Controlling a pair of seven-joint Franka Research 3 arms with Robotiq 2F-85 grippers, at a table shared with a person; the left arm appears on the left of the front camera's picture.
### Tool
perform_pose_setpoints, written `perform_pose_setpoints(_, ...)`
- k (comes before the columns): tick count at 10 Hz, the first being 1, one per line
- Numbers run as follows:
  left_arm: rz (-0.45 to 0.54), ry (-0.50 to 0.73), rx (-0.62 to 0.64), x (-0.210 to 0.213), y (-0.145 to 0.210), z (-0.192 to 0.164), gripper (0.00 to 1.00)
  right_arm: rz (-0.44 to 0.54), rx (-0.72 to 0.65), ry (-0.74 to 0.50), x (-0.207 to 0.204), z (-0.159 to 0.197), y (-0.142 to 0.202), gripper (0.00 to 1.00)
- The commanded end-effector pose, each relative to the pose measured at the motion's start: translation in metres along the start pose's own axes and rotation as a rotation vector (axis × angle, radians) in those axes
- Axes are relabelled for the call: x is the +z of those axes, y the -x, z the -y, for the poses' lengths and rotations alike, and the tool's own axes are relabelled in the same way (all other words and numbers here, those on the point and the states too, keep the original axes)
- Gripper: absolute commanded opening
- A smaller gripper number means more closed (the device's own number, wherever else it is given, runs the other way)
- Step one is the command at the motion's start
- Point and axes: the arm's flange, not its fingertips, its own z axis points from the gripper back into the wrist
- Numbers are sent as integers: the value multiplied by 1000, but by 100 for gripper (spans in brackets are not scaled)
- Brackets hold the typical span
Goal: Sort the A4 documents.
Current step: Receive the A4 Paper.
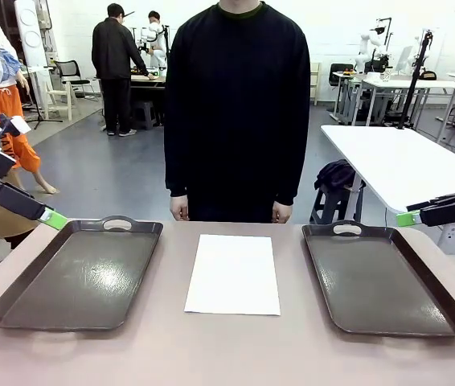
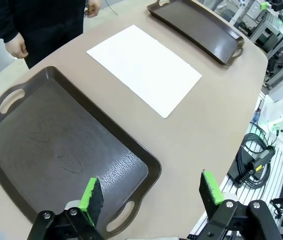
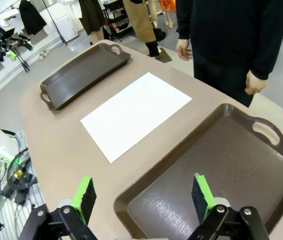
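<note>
A4 documents [image 1: 232, 274]: lay flat at the middle of the surface [image 1: 227, 354].
Left claw [image 2: 151, 192]: stood wide, empty, by the left tray [image 2: 56, 145].
Right claw [image 3: 142, 197]: stood wide, empty, by the right tray [image 3: 221, 165].

I've got both arms out at the sides, left gripper [image 1: 48, 215] hovering at the near left, right gripper [image 1: 409, 218] at the near right, both angled down, jaws spread wide.
</note>
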Motion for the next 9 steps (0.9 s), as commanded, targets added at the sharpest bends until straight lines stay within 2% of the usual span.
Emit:
perform_pose_setpoints(1, 12, 35, -29, -3, 6, 0, 100, -8, 25, -17, -8, 1, 5, 100)
perform_pose_setpoints(9, 8, 21, -14, -1, 1, 0, 100, -29, 11, -9, -7, -2, 5, 100)
